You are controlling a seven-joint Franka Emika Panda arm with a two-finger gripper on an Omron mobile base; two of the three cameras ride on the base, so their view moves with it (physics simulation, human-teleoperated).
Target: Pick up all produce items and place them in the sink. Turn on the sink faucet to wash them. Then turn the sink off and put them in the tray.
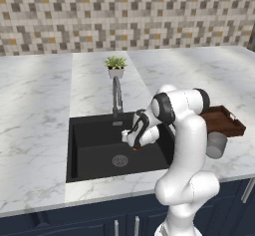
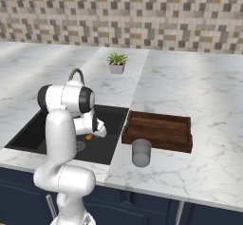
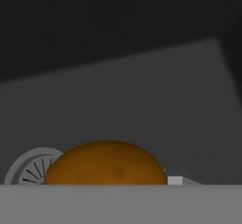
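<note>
Claw (image 1: 135, 147) is down over the large matte black rectangular sink (image 1: 89, 130), narrow-set and clamped on the tiny orange-brown mushroom (image 3: 106, 164). In the hand view the rounded cap sits right at the fingertips, the basin floor behind it. The round metal drain (image 1: 120, 161) is below the claw and just off to one side. In the side views the mushroom is only an orange speck under the white hand (image 2: 88, 136).

So the mushroom is in the grip, above the basin floor, not resting on it as far as I can tell. No water visible from the tall slim silver gooseneck faucet (image 1: 117, 98) at the back rim of the sink.

Relation that matters: the mushroom hangs straight under the claw, with black basin directly beneath. A release here should land it in the sink near the drain. It's rounded, so it may roll a bit on landing; the basin walls will contain it. Can't read the stem direction, so long axis is unclear.

Which stage this is can't be read from here: dropping in for the wash, or lifting out for the tray. If the latter, the shallow dark brown wooden tray with metal end handles (image 2: 159, 131) lies on the marble desk (image 2: 209, 105) to the arm's right, beside the sink, with a grey cylindrical cup (image 2: 141, 153) just in front of it. That cup is the thing to clear on the way over.
</note>
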